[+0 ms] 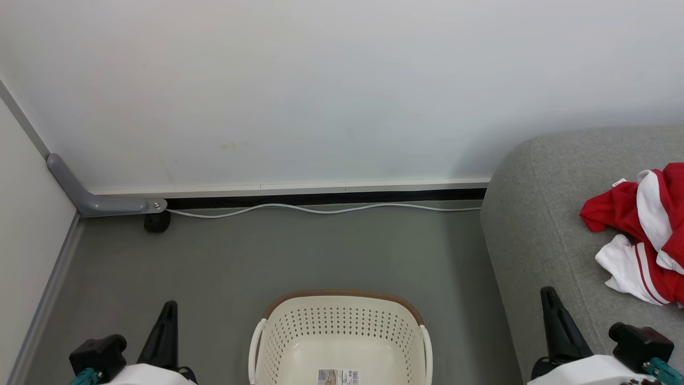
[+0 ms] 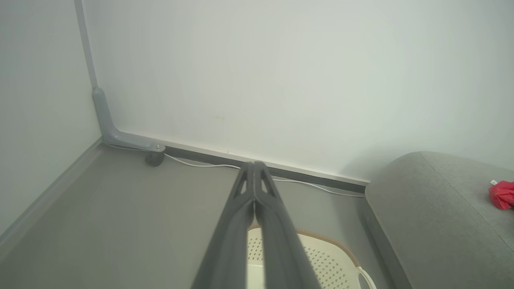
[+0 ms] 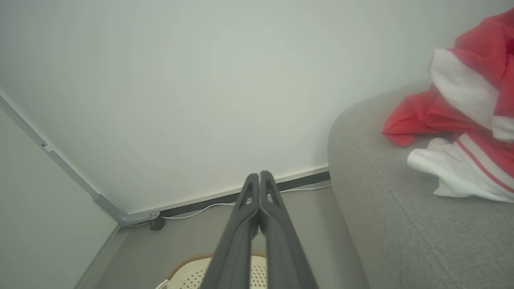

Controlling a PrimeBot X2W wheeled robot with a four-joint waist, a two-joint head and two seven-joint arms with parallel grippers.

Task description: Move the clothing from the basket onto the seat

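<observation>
Clothing [image 1: 644,235] is lying crumpled on the grey seat [image 1: 534,230]. Basket [image 1: 342,321] is standing on the floor [image 1: 214,267] beside it, its inner label [image 1: 338,377] being shown by the head view. Left tool [image 2: 253,165] and right tool [image 3: 259,174] are being held closed on nothing, as seen in the wrist views.

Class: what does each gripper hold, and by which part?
Nothing. The left gripper and right gripper are shut on air; the clothing lies on the sofa.

Clothing [image 1: 614,208] cut by right edge; basket [image 1: 342,321] by bottom.
</observation>
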